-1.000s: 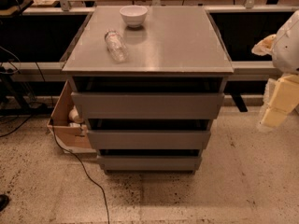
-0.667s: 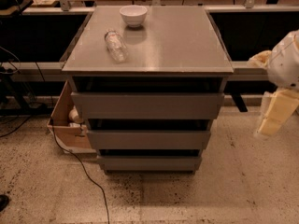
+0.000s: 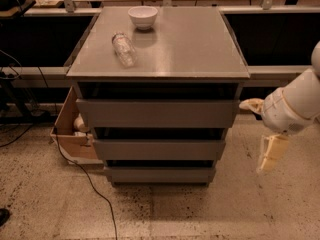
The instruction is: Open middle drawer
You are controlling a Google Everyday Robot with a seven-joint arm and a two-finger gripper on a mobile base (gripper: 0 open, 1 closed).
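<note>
The grey cabinet (image 3: 158,73) stands in the middle of the camera view with three drawers. The middle drawer (image 3: 159,149) has a flat, handleless grey front and sits pushed in, between the taller top drawer (image 3: 157,113) and the slim lowest drawer (image 3: 159,174). My gripper (image 3: 270,154) hangs pointing down on the white arm (image 3: 295,106), to the right of the cabinet at about the middle drawer's height. It is clear of the cabinet's side and holds nothing I can see.
A white bowl (image 3: 143,16) and a clear plastic bottle (image 3: 124,49) lying on its side rest on the cabinet top. An open cardboard box (image 3: 70,134) sits on the floor at the cabinet's left, with a black cable (image 3: 95,194) trailing across the speckled floor. Dark shelving runs behind.
The arm has swung left and down, bringing my gripper from beside the top drawer's height closer to the cabinet's right side, level with the middle drawer. The drawers have not moved.
</note>
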